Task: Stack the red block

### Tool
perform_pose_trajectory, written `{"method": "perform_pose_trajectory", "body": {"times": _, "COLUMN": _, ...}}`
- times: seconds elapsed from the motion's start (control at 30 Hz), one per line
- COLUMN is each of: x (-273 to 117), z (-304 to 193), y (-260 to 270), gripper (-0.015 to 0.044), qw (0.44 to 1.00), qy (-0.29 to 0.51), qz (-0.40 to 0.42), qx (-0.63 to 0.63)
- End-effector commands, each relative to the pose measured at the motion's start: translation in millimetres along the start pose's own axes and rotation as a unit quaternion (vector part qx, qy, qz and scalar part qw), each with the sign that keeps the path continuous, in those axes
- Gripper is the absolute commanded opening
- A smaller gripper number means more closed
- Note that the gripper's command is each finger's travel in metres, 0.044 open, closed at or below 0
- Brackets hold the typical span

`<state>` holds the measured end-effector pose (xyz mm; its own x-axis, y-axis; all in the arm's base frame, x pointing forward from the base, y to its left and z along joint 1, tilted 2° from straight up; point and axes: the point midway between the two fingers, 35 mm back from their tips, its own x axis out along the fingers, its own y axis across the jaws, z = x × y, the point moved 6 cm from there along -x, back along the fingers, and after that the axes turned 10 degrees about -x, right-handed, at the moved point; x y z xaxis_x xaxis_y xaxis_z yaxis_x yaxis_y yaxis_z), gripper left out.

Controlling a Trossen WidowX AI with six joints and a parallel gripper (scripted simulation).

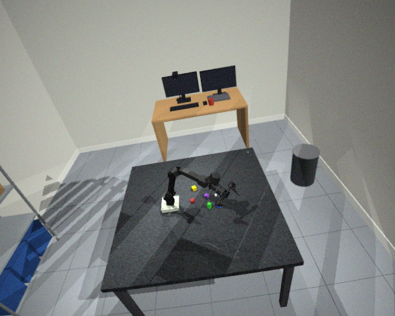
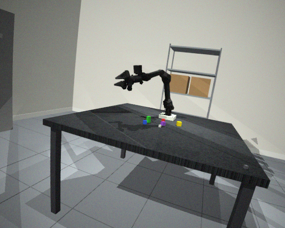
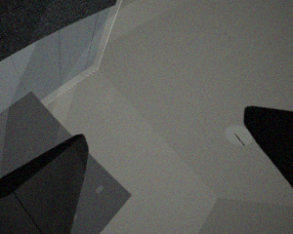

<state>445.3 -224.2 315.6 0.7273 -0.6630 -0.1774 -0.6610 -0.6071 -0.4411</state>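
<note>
Red block (image 1: 192, 200): small, rigid, probably light; I'd pinch opposite flat faces.
Green tower (image 1: 209, 205): tippable.
Gripper (image 2: 119, 80): jaws wide, empty.

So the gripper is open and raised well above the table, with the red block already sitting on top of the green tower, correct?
Not quite. The gripper is open and raised well above the table, but the red block is not on the green tower. The top view shows it lying on the table by itself, apart from the tower, nearer the arm's base.
</note>
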Motion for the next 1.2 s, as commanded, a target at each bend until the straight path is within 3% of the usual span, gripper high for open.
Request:
{"method": "perform_pose_trajectory", "body": {"times": 0.0, "x": -20, "z": 24, "y": -7, "gripper": 0.0440, "qw": 0.995, "qy": -0.059, "qz": -0.001, "qx": 0.075}}
{"method": "perform_pose_trajectory", "body": {"times": 0.3, "x": -74, "z": 77, "y": -16, "gripper": 0.0440, "qw": 0.952, "qy": -0.186, "qz": 0.042, "qx": 0.239}}
{"method": "perform_pose_trajectory", "body": {"times": 0.63, "x": -142, "z": 129, "y": -8, "gripper": 0.0440, "qw": 0.861, "qy": -0.289, "qz": 0.153, "qx": 0.390}}
{"method": "perform_pose_trajectory", "body": {"times": 0.9, "x": -201, "z": 162, "y": 11, "gripper": 0.0440, "qw": 0.766, "qy": -0.326, "qz": 0.278, "qx": 0.479}}
{"method": "perform_pose_trajectory", "body": {"times": 1.17, "x": -258, "z": 187, "y": 41, "gripper": 0.0440, "qw": 0.664, "qy": -0.309, "qz": 0.415, "qx": 0.539}}
